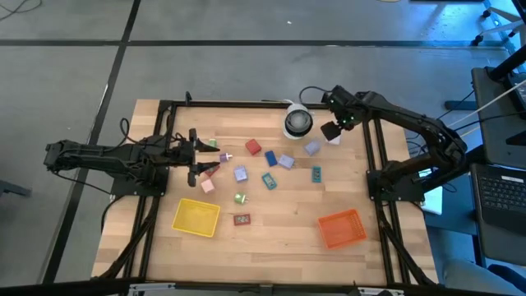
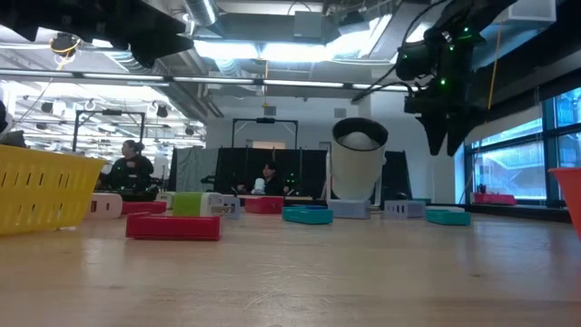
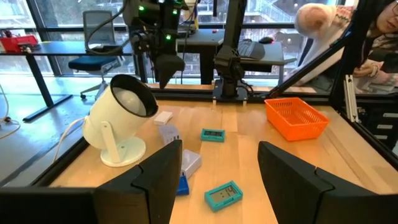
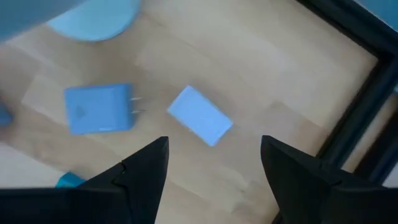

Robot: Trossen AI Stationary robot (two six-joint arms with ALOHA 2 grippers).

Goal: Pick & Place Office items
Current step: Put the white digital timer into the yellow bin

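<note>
Several small office items lie scattered on the wooden table's middle: a red one (image 1: 252, 147), a blue one (image 1: 269, 158), lavender ones (image 1: 285, 161), teal ones (image 1: 316, 173), a pink one (image 1: 207, 186) and a green one (image 1: 240, 198). My right gripper (image 1: 332, 130) hangs open above the table's far right part, pointing down, clear of the table (image 2: 447, 136). Below it lie a pale block (image 4: 200, 123) and a lavender block with two prongs (image 4: 99, 109). My left gripper (image 1: 207, 158) waits open and level at the table's left (image 3: 217, 180), holding nothing.
A white round device with a dark centre (image 1: 297, 122) stands on its base at the far middle, just left of my right gripper. A yellow tray (image 1: 196, 216) sits near left, an orange tray (image 1: 341, 228) near right. Black frame rails (image 1: 374, 140) border the table. People sit beyond it.
</note>
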